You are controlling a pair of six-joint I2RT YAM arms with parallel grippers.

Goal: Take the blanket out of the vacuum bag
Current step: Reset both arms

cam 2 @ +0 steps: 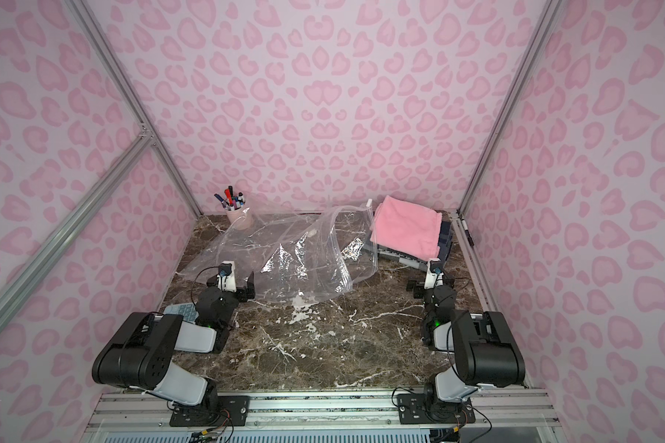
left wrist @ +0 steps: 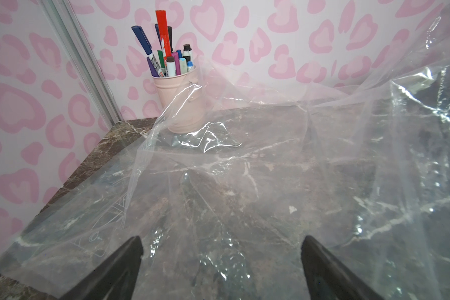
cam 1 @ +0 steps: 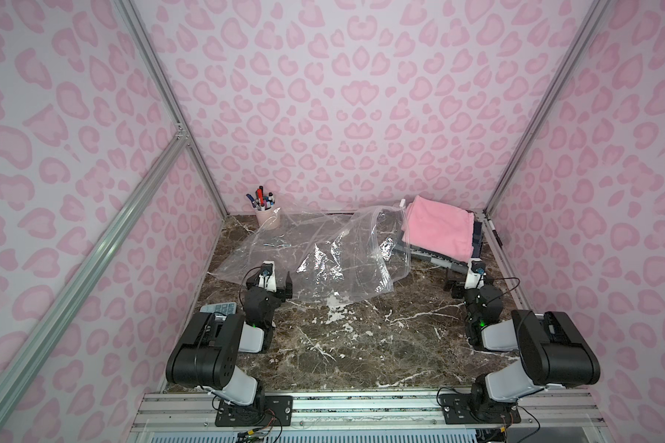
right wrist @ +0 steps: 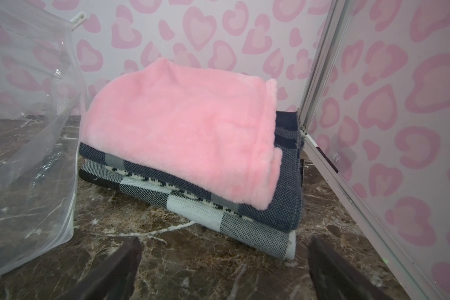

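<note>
The vacuum bag lies crumpled on the marble table, clear and with nothing inside. Its white slider clip stands up at the back. A folded pink blanket rests outside the bag at the back right, on a folded navy-and-white checked blanket. My left gripper is open just above the bag's near left edge, with only plastic below it. My right gripper is open over bare marble, just short of the blanket stack.
A pink cup of markers stands at the back left, touching the bag's corner. A grey keypad lies by the left arm. A marker lies on the right rail. Aluminium posts and pink walls close in three sides.
</note>
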